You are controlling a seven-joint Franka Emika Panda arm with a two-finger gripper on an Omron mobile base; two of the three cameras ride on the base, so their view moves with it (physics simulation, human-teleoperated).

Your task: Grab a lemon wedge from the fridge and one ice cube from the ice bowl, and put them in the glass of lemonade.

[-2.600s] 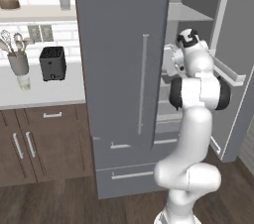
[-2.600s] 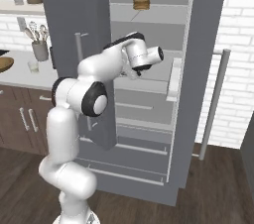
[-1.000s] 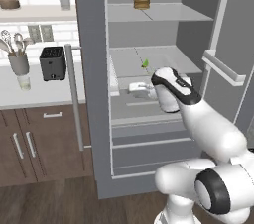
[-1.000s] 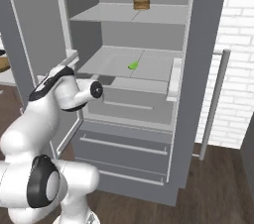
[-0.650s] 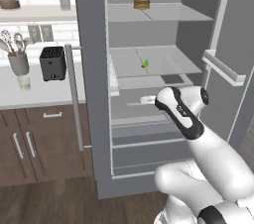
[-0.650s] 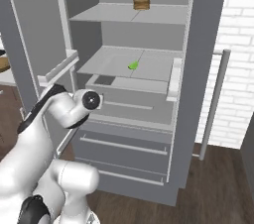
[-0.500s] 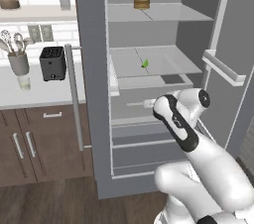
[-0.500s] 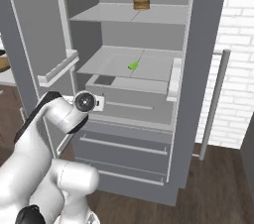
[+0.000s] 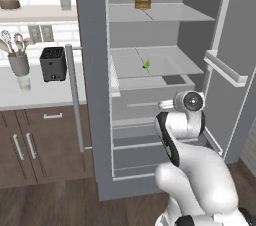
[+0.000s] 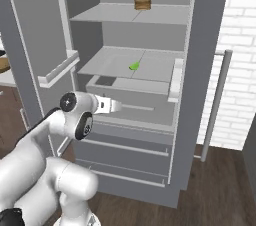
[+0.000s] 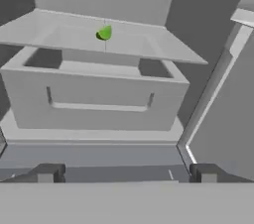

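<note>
With the fridge (image 10: 210,45) doors swung wide, I have my hand (image 10: 111,105) hanging low in front of the open compartment, its fingers (image 11: 47,172) spread far apart and gripping nothing. It points into the fridge at about the level of the pull-out drawer (image 11: 99,100), whose front wall faces me square on in the hand view. Going outward from there, the lemon wedge (image 11: 104,33) lies above and farther in, a small green piece on the middle shelf (image 10: 150,72) just above that drawer. It sits towards the front part of the shelf, near the centre seam, a little left of my hand's midline in the hand view. As I judge it, the coming reach is up and forward over the drawer's rim. The wedge looks too small for me to tell its long axis.
</note>
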